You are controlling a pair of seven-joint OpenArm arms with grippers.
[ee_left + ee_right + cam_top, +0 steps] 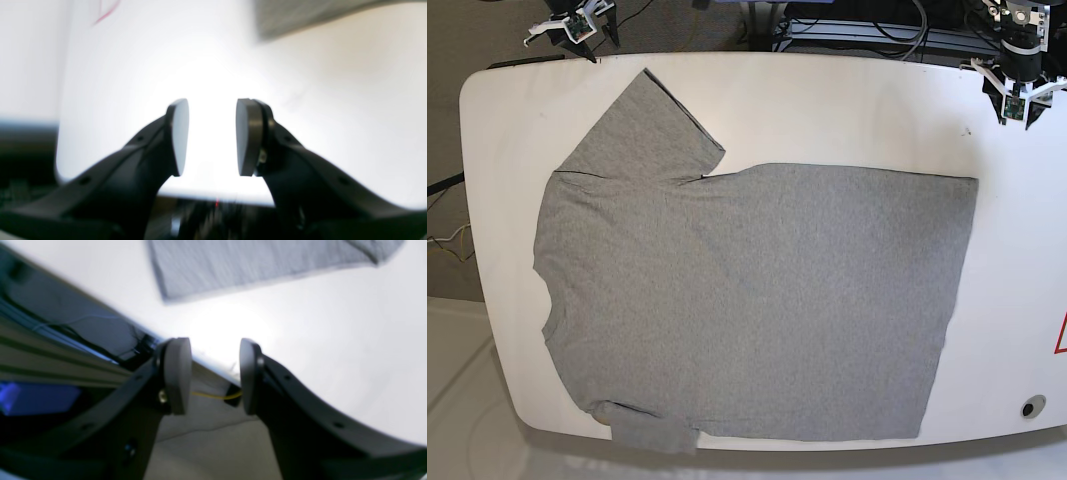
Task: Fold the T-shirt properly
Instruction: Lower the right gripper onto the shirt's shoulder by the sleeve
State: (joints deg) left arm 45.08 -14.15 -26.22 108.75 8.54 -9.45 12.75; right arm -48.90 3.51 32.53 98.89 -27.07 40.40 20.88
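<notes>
1 grey T-shirt (pixel 757 300) spread flat on the white table (pixel 847 110), plain side up.

1 sleeve (pixel 647 130) fans toward the far left corner of the table in the base view; the other sleeve (pixel 652 432) is bunched at the near edge and droops slightly over it. The collar end points to that view's left, and the straight hem (pixel 952 300) runs down the right side. The cloth is heather grey, mostly smooth, with faint creases; no lettering shows. Both arms sit at the far edge, well apart from the shirt. The left gripper (pixel 212 136) has its pads parted with only bare table between them, and the right gripper (pixel 215 375) is likewise parted and holds nothing.
</notes>
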